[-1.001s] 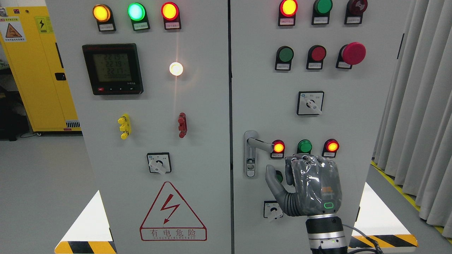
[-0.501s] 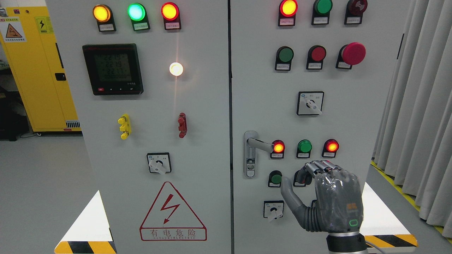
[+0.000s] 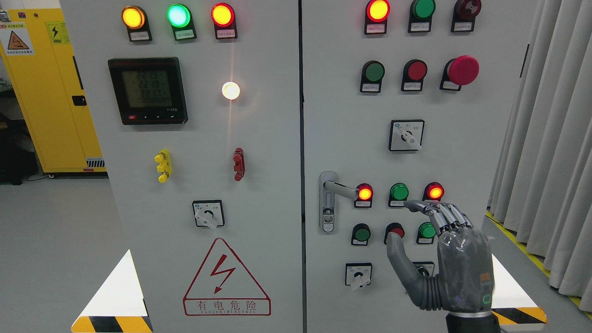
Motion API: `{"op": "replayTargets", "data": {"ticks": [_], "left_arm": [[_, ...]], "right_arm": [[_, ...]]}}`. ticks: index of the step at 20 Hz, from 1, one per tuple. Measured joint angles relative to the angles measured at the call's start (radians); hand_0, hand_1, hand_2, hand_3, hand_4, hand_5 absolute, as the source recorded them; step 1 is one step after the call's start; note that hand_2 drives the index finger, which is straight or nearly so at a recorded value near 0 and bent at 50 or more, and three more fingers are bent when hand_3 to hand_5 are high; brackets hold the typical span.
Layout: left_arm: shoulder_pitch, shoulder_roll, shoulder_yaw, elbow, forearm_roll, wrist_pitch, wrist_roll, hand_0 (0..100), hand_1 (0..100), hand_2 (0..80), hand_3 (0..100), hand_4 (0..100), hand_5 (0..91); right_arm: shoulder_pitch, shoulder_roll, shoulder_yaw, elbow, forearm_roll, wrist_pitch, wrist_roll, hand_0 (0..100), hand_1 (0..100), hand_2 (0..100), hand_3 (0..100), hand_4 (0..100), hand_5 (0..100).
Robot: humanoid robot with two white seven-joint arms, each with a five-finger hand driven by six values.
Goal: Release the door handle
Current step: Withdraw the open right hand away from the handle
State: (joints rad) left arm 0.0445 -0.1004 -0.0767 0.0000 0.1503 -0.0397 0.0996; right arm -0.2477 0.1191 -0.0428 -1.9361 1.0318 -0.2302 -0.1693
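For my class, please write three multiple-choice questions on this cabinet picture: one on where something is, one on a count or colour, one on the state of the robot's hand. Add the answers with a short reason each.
1. Where is the door handle?
A. on the left door, under the meter
B. at the left edge of the right door
C. beside the big red mushroom button

2. How many lamps glow in the row right of the handle?
A. none
B. two
C. three

3. What is the right hand doing?
A. gripping the handle
B. turning a rotary switch
C. open, clear of the handle

Answers:
1 B: the handle sits just right of the seam between the doors.
2 B: the left red lamp and right red lamp glow, while the green lamp between them looks dark.
3 C: the fingers are spread and hold nothing, lower right of the handle.
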Motion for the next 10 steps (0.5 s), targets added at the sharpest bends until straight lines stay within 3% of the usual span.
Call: {"op": "replayTargets", "data": {"ticks": [10], "left_arm": [[0.0,0.0,0.0,0.0,0.0,0.0,0.0,12,56,0.0,0,0,0.0]], "right_arm": [[0.003,0.004,-0.015,0.013,-0.037,-0.008,-0.008,48,12,0,0,0,0]]}}
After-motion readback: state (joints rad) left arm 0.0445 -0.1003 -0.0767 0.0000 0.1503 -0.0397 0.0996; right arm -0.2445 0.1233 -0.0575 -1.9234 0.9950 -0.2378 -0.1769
